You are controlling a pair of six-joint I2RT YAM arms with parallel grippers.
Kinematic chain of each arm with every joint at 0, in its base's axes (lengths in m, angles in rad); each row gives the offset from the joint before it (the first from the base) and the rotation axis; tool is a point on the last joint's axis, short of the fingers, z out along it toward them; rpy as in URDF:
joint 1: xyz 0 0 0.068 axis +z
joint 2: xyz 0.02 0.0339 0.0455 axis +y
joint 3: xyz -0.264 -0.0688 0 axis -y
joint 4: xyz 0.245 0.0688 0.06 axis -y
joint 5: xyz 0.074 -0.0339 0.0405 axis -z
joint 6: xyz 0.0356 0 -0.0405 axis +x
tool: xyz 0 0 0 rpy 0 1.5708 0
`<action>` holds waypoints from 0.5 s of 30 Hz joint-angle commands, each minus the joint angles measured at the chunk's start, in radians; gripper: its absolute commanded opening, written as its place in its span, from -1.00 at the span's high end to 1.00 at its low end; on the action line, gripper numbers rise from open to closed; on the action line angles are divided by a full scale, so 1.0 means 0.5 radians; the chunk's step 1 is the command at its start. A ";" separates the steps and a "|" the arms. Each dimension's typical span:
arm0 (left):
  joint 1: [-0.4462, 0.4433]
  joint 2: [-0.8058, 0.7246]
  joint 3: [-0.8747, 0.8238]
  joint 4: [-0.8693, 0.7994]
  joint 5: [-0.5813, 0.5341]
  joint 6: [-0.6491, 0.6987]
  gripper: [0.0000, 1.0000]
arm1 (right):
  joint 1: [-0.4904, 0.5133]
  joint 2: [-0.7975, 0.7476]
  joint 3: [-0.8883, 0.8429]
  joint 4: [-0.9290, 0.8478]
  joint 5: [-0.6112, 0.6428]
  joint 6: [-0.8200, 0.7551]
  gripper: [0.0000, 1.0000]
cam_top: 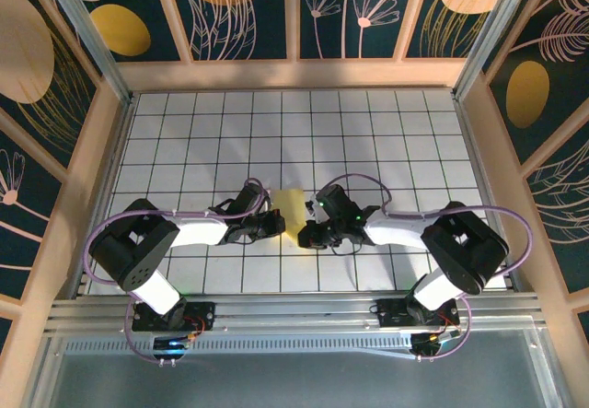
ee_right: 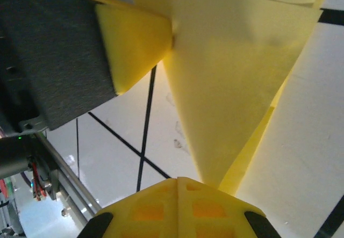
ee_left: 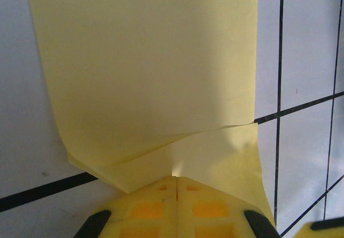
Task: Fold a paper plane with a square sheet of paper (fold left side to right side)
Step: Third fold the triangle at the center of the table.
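Lengthwise, yellow paper (cam_top: 289,207) tapers toward the arms.

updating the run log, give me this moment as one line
left hand: shut on yellow paper | right hand: shut on yellow paper | state: creased, held between both hands

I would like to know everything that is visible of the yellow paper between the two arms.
The yellow paper is thin, plain and bright, with no print. It is partly folded: one layer lies over another, and a slanted fold edge runs across it. Toward the right claw it narrows to a point. It sits near the middle of the white gridded table and seems held partly above it. The left claw is shut on one edge, the right claw on the narrow end.
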 commanded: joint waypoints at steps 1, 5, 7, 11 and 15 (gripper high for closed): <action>-0.005 0.057 0.008 -0.159 -0.073 0.034 1.00 | 0.005 0.054 0.038 0.047 0.063 0.003 1.00; -0.006 0.062 0.011 -0.156 -0.070 0.035 1.00 | -0.010 0.070 -0.008 0.069 0.097 0.029 1.00; -0.006 0.065 0.014 -0.155 -0.069 0.036 1.00 | -0.020 0.074 -0.030 0.078 0.099 0.041 1.00; -0.006 0.058 0.014 -0.150 -0.066 0.035 1.00 | -0.026 0.101 -0.031 0.019 0.126 0.013 1.00; -0.005 0.051 0.018 -0.143 -0.058 0.031 1.00 | -0.025 0.129 -0.030 -0.045 0.166 -0.012 1.00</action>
